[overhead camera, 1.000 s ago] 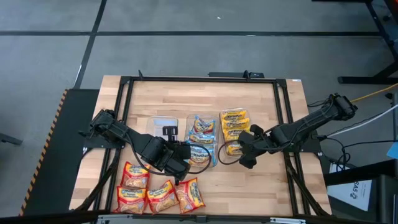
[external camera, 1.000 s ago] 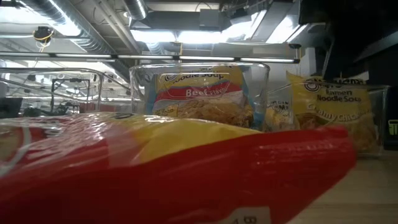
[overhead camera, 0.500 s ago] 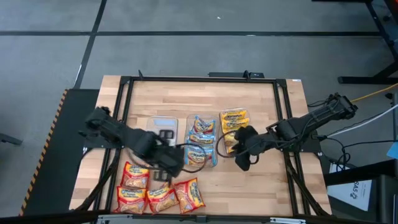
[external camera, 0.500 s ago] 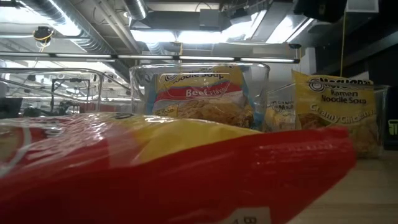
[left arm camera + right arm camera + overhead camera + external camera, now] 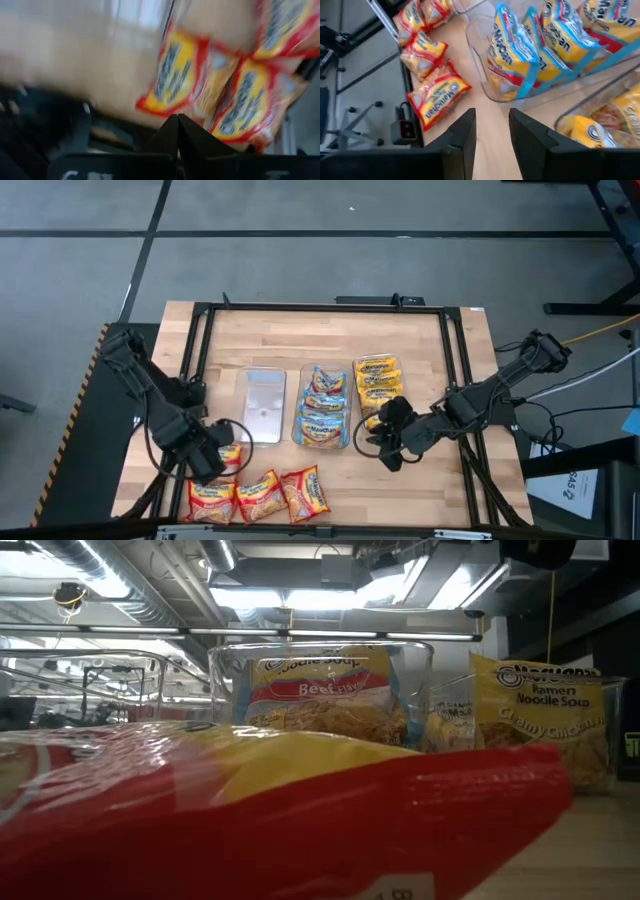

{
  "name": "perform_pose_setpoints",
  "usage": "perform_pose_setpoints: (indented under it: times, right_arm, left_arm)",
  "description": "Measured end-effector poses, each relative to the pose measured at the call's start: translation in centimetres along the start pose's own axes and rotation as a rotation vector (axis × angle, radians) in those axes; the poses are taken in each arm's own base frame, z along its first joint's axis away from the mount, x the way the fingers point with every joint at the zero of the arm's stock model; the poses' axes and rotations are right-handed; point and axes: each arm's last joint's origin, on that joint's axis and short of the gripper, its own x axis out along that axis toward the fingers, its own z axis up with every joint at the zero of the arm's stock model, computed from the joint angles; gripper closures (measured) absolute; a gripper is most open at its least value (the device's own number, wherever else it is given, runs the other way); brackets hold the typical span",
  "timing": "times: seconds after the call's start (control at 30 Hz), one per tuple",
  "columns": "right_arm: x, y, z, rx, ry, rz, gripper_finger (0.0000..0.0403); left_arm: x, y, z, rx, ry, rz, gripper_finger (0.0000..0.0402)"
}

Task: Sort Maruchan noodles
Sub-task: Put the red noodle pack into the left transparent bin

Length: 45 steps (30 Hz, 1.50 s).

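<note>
Red-orange Maruchan packets lie flat in a loose cluster near the table's front edge toward its left corner, some overlapping. Blue-trimmed packets stand on edge in a row at the table's middle. Yellow packets stand likewise just to their right, toward the right edge

The right pincer stands with its two dark fingers apart, nothing between them, over bare wooden surface. Beyond them, a clear tub holds blue-trimmed packets standing on edge. Beside it, a second tub holds yellow packets. Four red packets lie flat on the surface near its edge.
</note>
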Motion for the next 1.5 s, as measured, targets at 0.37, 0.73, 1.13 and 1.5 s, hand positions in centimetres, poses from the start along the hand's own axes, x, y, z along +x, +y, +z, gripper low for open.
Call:
perform_pose_setpoints:
  times: [0.37,0.73,1.13,1.5]
  right_arm:
    - [1.1,0.5,-0.2,0.005,0.006,0.015,0.0288]
    - [1.9,0.7,-0.6,0.006,0.057,0.034,0.0288]
    - [2.1,0.7,-0.7,0.016,0.082,0.041,0.0288]
    - [2.1,0.7,-0.8,0.01,0.084,0.037,0.0288]
  left_arm:
    - [5.9,-0.5,0.1,-0.159,-0.057,-0.055,0.0313]
    - [10.4,0.7,-0.8,-0.142,0.023,-0.026,0.0286]
    - [13.3,2.0,-1.3,-0.136,0.002,0.001,0.0285]
    - [13.4,1.6,-1.3,-0.146,0.04,-0.069,0.0395]
